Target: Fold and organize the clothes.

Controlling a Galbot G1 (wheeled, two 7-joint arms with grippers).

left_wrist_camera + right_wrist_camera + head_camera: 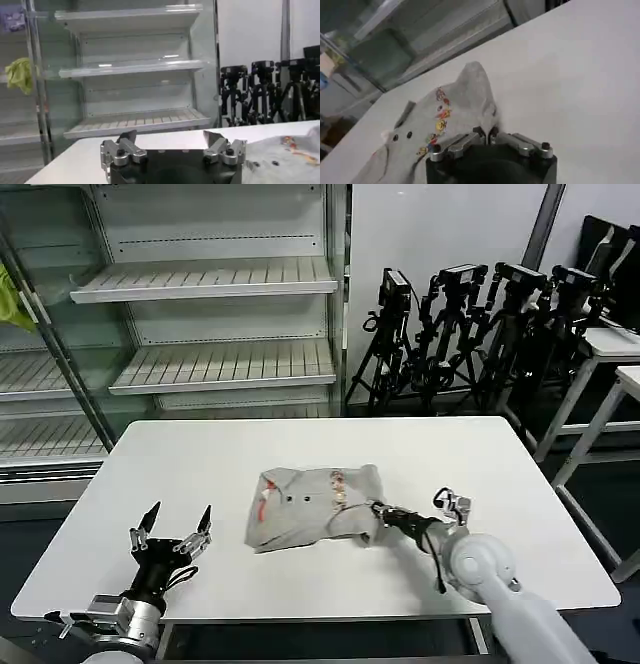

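Note:
A light grey shirt [310, 504] with a multicoloured chest print and red-orange neck trim lies folded into a compact bundle at the middle of the white table [200, 454]. My right gripper [375, 512] sits at the bundle's right edge, low over the table. In the right wrist view this gripper [486, 132] is shut on a pinch of the shirt [455, 107] fabric. My left gripper [180, 509] hovers near the table's front left corner, well apart from the shirt, fingers pointing forward. In the left wrist view it [169, 135] stands open and holds nothing, with the shirt [290, 155] off to one side.
Behind the table stands a glass-fronted rack of white shelves [220, 364]. A yellow-green cloth [10, 294] hangs at its far left. Black camera tripods [470, 334] crowd the back right, and other white tables [610, 374] stand at the right.

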